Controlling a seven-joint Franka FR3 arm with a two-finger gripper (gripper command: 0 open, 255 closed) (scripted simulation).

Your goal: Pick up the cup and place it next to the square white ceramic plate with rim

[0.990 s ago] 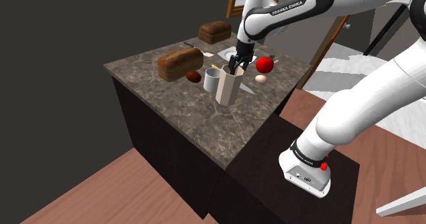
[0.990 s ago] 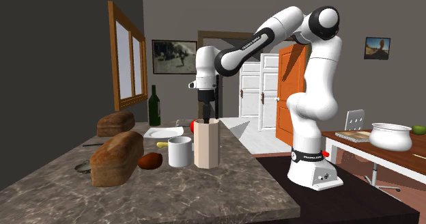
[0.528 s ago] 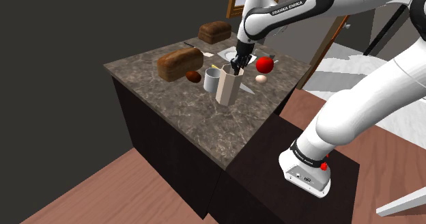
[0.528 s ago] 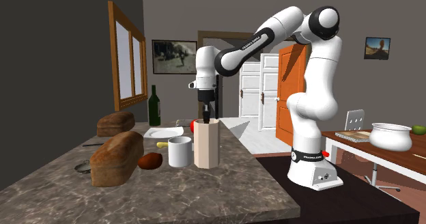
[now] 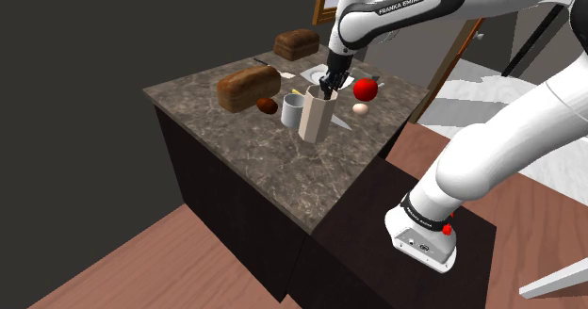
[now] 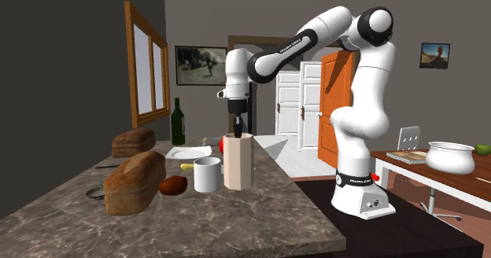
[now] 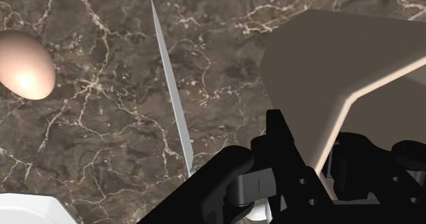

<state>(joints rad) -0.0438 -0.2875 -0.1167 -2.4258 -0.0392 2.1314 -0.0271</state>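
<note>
Gripper (image 5: 327,92): pinching the cup's rim from above, one finger sitting inside, the other outside, wall squeezed between them; pointing straight down in the second exterior view (image 6: 238,130); same clamp showing up close in the wrist view (image 7: 317,151).
Cup (image 5: 316,119): tall, tan, faceted, standing upright around the middle of the counter; base maybe sitting a hair off the stone in the second exterior view (image 6: 238,160), honestly can't tell; open mouth facing the wrist camera (image 7: 341,65).
Plate (image 5: 313,74): white, square, lying flat just past the cup toward the far edge, near it but not touching; sitting at the second exterior view's left of the cup (image 6: 187,152).
Mug (image 5: 292,107): white, standing just beside the cup on the shoulder view's left; closer to the camera than the cup in the second exterior view (image 6: 208,174).
Egg (image 5: 361,109): lying near the cup on the shoulder view's right; looking pale pink in the wrist view (image 7: 26,64).
Knife (image 7: 171,100): lying flat on the stone between egg and cup.
Red ball (image 5: 366,89): resting just past the egg.
Near loaf (image 5: 247,88): sitting beyond the mug on the shoulder view's left (image 6: 135,182).
Far loaf (image 5: 296,43): sitting by the far edge (image 6: 132,141).
Bottle (image 6: 178,123): dark green, standing upright behind the plate.
Counter (image 5: 226,147): dark marbled stone, carrying everything above.
</note>
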